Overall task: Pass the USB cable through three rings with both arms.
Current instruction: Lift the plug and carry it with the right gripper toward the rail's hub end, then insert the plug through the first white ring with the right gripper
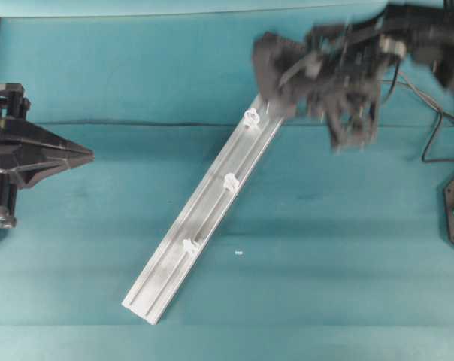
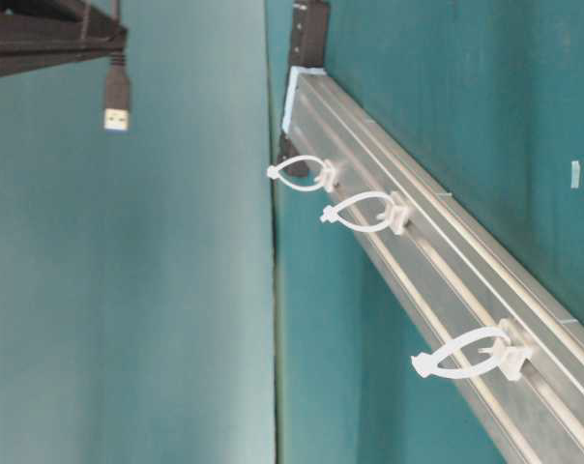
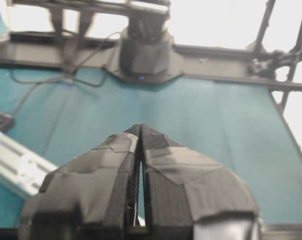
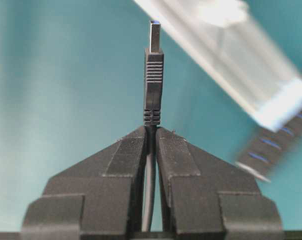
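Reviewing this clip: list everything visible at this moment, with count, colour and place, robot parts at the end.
USB cable: one, dark grey with a silver plug tip, sticking out past the right gripper's tips, plug free in the air.
Rings: three, translucent white, spaced along the rail, all without cable through them.
Rail: one, silver aluminium, lying diagonally across the table's middle.
Hub: one, black with blue sockets, at the rail's far end.
Table cover: one, teal.
White speck: one, on the cover just right of the rail.
Left gripper: black, shut and holding nothing, at the left edge.
Right gripper: black, shut on the cable just behind the plug, above the rail's far end, blurred overhead.
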`<action>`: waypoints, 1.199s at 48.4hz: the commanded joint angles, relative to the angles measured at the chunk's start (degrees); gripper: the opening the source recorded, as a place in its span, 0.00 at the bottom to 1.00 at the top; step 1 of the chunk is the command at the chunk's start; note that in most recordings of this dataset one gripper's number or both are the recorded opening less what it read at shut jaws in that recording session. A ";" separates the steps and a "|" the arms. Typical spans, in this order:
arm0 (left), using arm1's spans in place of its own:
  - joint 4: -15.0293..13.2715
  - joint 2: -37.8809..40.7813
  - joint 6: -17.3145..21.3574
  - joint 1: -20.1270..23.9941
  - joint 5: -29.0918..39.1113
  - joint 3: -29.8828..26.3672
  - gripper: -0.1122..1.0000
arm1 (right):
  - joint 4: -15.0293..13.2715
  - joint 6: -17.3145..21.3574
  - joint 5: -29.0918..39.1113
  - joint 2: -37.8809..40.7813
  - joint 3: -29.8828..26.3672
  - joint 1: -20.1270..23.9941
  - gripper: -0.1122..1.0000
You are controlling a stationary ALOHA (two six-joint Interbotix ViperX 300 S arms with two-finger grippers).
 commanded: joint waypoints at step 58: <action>0.09 2.02 -1.67 0.09 1.58 -3.87 0.17 | -5.45 -41.22 -23.12 9.76 6.59 -14.24 0.18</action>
